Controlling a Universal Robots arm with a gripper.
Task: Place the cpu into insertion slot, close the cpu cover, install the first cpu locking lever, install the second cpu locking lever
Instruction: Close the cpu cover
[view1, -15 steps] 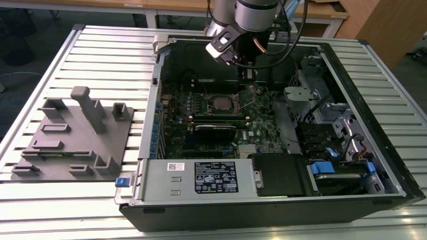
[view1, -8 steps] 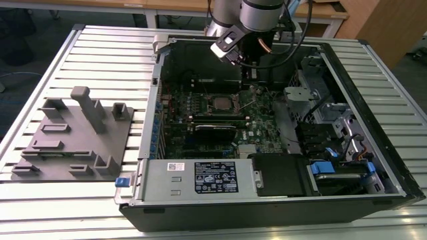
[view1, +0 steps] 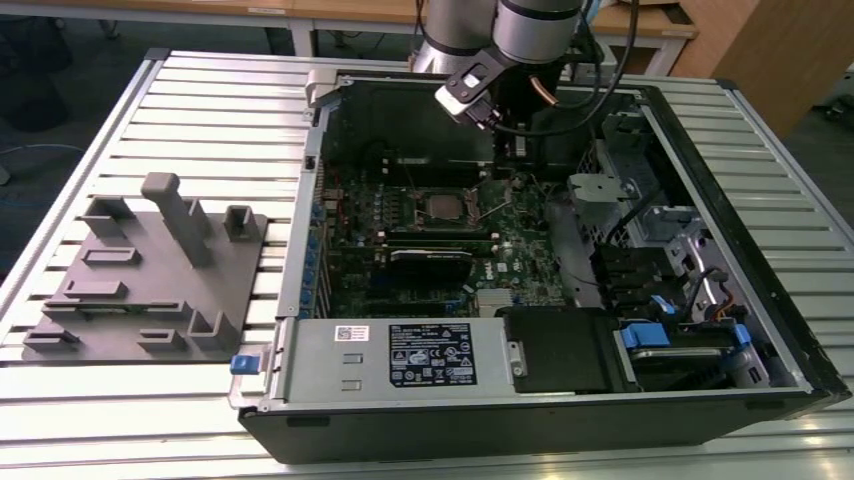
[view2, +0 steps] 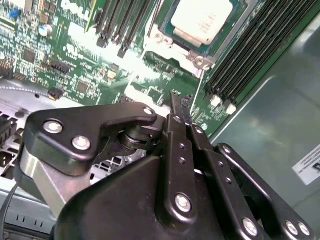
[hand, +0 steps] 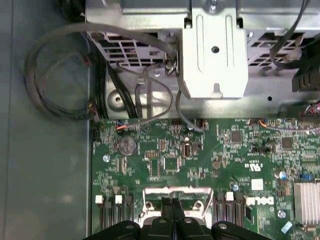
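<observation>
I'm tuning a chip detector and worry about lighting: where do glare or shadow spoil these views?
In the second wrist view, glare whitens the cpu top and a patch of the motherboard; in the first wrist view, the metal bracket shines pale; in the exterior view, the far inner wall of the computer case is dark and the table slats gleam.

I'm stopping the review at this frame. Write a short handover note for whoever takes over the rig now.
End effector: shut, holding nothing that shows, low over the board just beside the socket.
The cpu sits in the insertion slot; the cpu cover appears to lie down around it.
Done: cpu placed, cover seemingly closed.
Left: both locking levers. A thin metal rod beside the end effector looks unlatched, though this is not certain.
</observation>
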